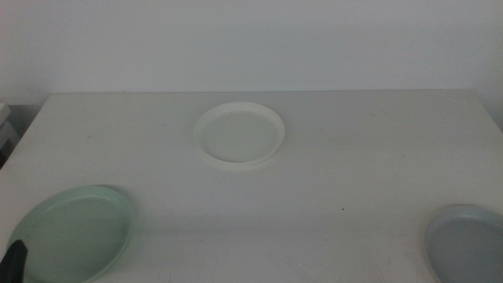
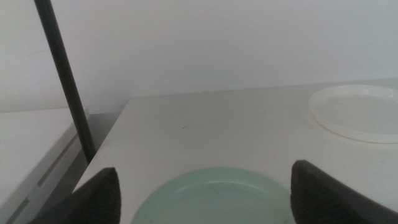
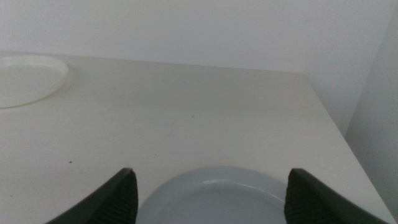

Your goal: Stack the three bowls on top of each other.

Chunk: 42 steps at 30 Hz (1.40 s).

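Observation:
Three shallow bowls sit apart on the white table (image 1: 354, 157). The creamy white bowl (image 1: 238, 134) is at the middle back, the mint green bowl (image 1: 72, 233) at the front left, the grey-blue bowl (image 1: 468, 245) at the front right. My left gripper (image 2: 205, 169) hangs open just in front of and above the mint green bowl (image 2: 214, 199), its jaws spread wider than the near rim. My right gripper (image 3: 211, 171) is open in the same way over the near rim of the grey-blue bowl (image 3: 217, 199). Nothing is held.
A dark upright pole (image 2: 65, 81) stands off the table's left edge beside a lower white surface (image 2: 31, 143). The table's right edge (image 3: 339, 130) runs close to the grey-blue bowl. A white wall backs the table.

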{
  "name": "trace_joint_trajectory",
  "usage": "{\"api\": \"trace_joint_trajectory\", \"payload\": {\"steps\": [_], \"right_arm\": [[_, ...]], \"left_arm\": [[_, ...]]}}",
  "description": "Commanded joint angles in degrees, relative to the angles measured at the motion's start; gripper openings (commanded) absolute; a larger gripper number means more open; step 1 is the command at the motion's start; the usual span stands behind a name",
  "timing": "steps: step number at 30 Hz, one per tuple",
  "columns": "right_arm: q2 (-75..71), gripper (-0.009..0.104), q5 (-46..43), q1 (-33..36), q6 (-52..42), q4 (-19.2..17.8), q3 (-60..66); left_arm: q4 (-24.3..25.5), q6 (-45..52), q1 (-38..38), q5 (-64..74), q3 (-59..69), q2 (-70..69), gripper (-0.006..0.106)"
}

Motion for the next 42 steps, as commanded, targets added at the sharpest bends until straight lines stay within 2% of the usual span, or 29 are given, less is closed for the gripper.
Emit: {"api": "trace_joint_trajectory", "payload": {"steps": [1,7,16,28,33,42], "right_arm": [[-1.5,0.06,-4.2,-0.4,-0.7,-0.1,-0.3],[-1.5,0.06,-4.2,-0.4,-0.7,-0.1,-0.3],[-1.5,0.06,-4.2,-0.4,-0.7,-0.1,-0.3],[-1.5,0.06,-4.2,-0.4,-0.7,-0.1,-0.3],[-1.5,0.06,-4.2,-0.4,-0.7,-0.1,-0.3],[-1.5,0.06,-4.2,-0.4,-0.7,-0.1,-0.3]], "left_arm": [[-1.0,-0.7,-0.2,-4.6,-0.4,-0.8,0.105],[-1.7,-0.8,-0.2,-1.7,-8.7,3.5,0.105],[-3.1,-0.7,-0.2,19.7,-29.6,14.3,0.105],[-6.5,-0.9,-0.2,39.1,-53.7,33.7,0.105],[-7.3,-0.8,-0.2,42.7,-58.3,41.4,0.105],[-7.1,-0.7,-0.2,42.2,-58.2,49.6,0.105]]}}
